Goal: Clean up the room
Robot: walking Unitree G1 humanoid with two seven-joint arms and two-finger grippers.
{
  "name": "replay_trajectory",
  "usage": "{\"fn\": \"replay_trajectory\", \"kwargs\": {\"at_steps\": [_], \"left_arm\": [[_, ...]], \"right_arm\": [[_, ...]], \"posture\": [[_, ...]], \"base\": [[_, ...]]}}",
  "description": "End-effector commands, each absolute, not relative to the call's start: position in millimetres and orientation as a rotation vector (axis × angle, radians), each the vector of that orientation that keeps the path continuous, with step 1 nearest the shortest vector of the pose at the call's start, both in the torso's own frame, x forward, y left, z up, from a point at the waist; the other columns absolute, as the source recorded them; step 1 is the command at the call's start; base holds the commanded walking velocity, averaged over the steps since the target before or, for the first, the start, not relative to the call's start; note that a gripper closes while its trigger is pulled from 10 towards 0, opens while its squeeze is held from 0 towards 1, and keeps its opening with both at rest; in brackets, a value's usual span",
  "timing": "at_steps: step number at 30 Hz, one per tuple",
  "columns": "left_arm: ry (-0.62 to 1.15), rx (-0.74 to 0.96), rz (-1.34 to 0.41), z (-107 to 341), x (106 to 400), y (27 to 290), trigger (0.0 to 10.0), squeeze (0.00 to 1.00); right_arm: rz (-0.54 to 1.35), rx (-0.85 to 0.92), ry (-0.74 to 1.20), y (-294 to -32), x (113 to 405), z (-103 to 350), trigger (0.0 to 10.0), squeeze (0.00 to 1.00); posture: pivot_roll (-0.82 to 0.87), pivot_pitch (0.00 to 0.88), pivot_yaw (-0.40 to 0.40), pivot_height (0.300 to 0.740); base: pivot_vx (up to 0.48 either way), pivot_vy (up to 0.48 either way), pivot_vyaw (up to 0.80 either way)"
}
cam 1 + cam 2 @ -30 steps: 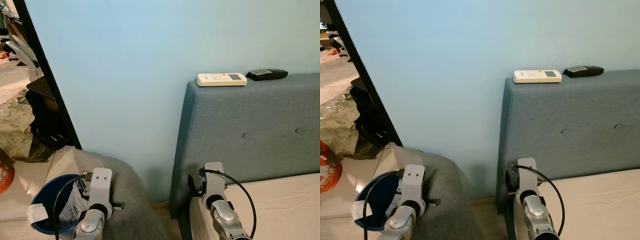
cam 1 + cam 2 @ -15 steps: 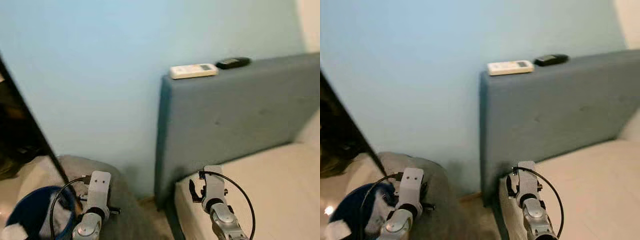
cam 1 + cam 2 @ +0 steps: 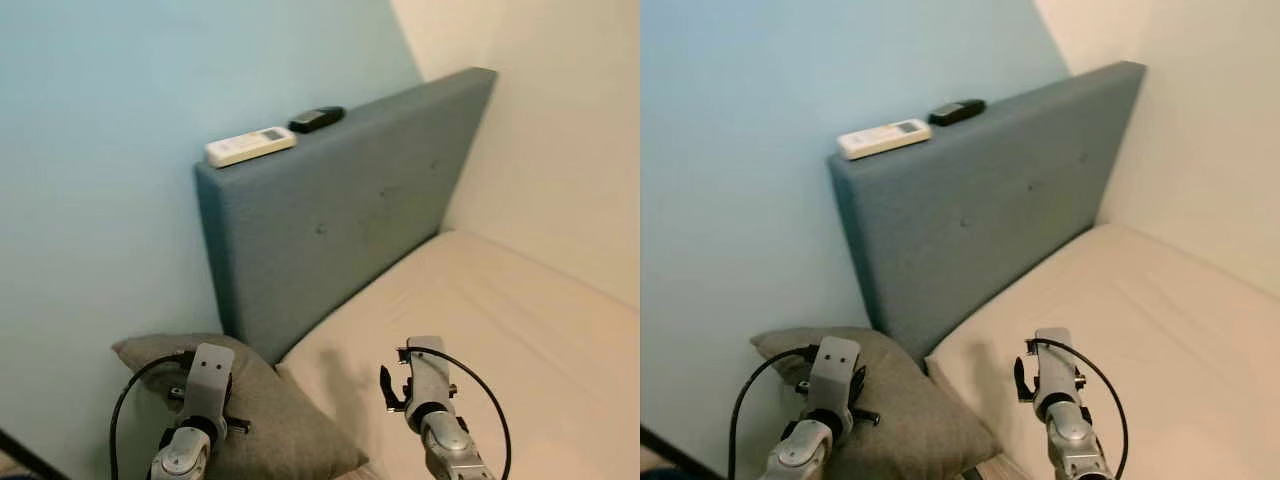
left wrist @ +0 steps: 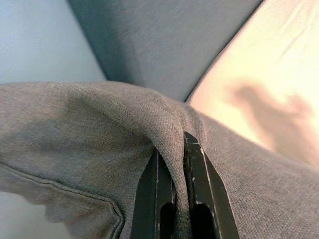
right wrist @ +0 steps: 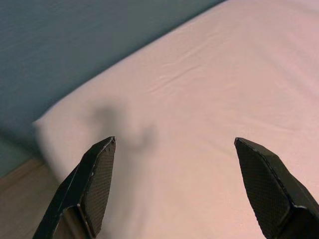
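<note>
**Grey pillow pinched in the left gripper, beside the bed**

The left gripper (image 4: pixel 179 194) has its two black fingers (image 4: pixel 158 199) drawn close together on a fold of the grey pillow (image 3: pixel 270 420). In the left wrist view the fabric bunches up in a ridge between the fingers and spreads out to either side of them. From the head camera the pillow hangs behind the left gripper, low at the robot's left, with its far corner close to the foot of the blue-grey headboard (image 3: pixel 340 210) and its right edge just beside the corner of the mattress (image 3: pixel 500 330).

The right gripper (image 5: pixel 184 184) hovers over the bare cream mattress with its fingers spread wide apart and nothing between them; its shadow falls on the sheet near the mattress corner.

On top of the headboard lie a white remote (image 3: pixel 250 146) and, just beside it toward the room corner, a black remote (image 3: pixel 316 119). The headboard stands against a pale blue wall (image 3: pixel 100 100).
</note>
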State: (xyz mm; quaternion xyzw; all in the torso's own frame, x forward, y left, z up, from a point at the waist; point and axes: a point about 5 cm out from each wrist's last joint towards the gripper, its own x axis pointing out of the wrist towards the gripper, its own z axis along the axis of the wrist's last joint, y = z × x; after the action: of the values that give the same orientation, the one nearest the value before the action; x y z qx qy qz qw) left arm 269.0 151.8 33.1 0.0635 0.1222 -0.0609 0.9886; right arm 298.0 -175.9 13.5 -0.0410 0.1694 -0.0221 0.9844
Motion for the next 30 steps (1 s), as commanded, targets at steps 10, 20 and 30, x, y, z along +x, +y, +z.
{"fn": "replay_trajectory", "kwargs": {"at_steps": [10, 20, 30], "left_arm": [[0.116, 0.155, -0.166, 51, 274, 152, 10.0, 0.00], [0.092, 0.185, -0.179, 55, 276, 154, 10.0, 0.00], [0.085, 0.178, -0.122, 54, 278, 155, 10.0, 0.00]], "right_arm": [[-0.052, -0.060, 0.357, -173, 296, 11, 10.0, 0.00], [-0.057, -0.059, 0.356, -174, 297, 12, 10.0, 0.00], [-0.068, -0.062, 0.354, -178, 297, 12, 10.0, 0.00]], "posture": [[0.04, 0.095, -0.022, 0.740], [0.04, 0.093, -0.020, 0.740], [0.04, 0.094, -0.019, 0.740]], "base": [[0.000, 0.000, -0.80], [0.000, 0.000, -0.80], [0.000, 0.000, -0.80]]}}
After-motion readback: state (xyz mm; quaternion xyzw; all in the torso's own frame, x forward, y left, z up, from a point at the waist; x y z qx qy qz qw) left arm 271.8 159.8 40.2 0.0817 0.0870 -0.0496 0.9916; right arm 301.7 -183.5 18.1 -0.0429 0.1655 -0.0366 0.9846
